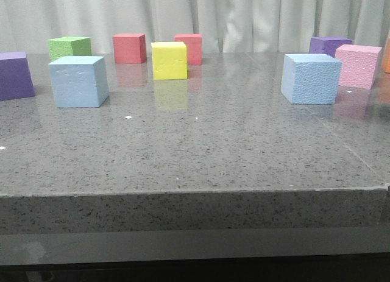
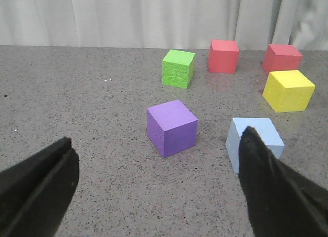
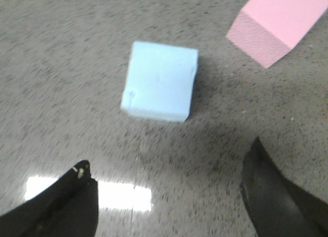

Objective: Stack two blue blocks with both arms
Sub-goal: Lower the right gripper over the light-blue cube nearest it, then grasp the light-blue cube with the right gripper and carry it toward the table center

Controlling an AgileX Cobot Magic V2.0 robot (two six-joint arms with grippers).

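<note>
I have both hands wide open and empty: my right hand [image 3: 166, 196] faces the pebbly sky-blue foam cube [image 3: 160, 87] squarely ahead, whereas my left hand [image 2: 159, 188] has the smoother sky-blue foam cube [image 2: 254, 139] off beside one finger [image 2: 271, 191] on the grey stone surface [image 1: 213, 148].

A pale pleated curtain [image 1: 244, 14] hangs behind the glossy grey speckled table [image 1: 201, 154].

- Left end effector [image 2: 154, 168]: two matte black fingers [image 2: 38, 188], broad wedge shapes tapering to blunt tips, plain surface, faint edge ridge along each.
- Right end effector [image 3: 166, 178]: two black fingers [image 3: 271, 191], same wedge form, blurred; small pale scuff marks at the tip of one.
- Front view: only a tiny dark fingertip visible at the top edge, right of centre.
</note>
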